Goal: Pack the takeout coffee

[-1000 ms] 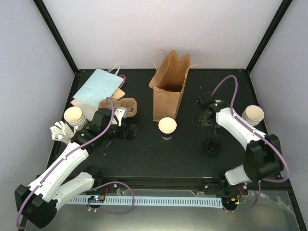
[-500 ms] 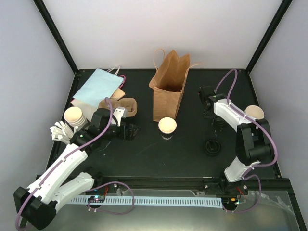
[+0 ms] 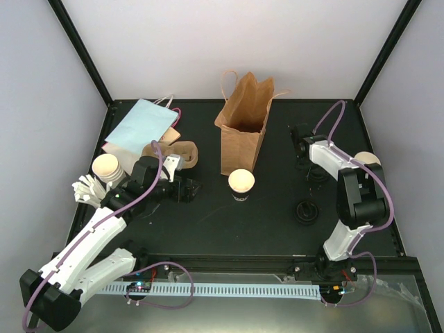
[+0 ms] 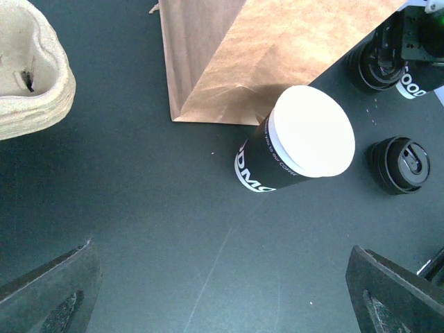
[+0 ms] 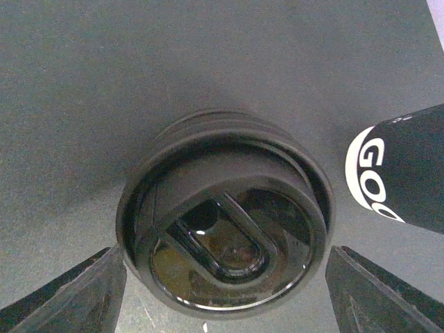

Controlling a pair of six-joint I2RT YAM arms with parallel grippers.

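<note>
The right claw is straddling a black lid that is lying flat on the bench, right of the brown paper bag. Its jaws are spreading wide w/ the tips just beside the rim, and no firm pinch is showing. The left claw is hanging fully spread & empty over bare bench. It is facing the open coffee cup, which is standing upright just in front of the bag, not yet lidded or packed. Main risk, IMO: the lid is sitting low, so the tips are prob. catching only a thin, slick rim, and an off-centre squeeze is likely sending it skidding or flipping out. A lettered cup is sitting just beside the lid on one side, so any sideways drift is risking a knock. The rim is looking doubled, poss. two lids nested (can't tell), so a grab may be lifting both. Further on, pressing a lid onto the light, uncapped cup w/o the left claw bracing it is risking a crush or a topple vs. the bag. A second lid is lying nearby as a spare.
</note>
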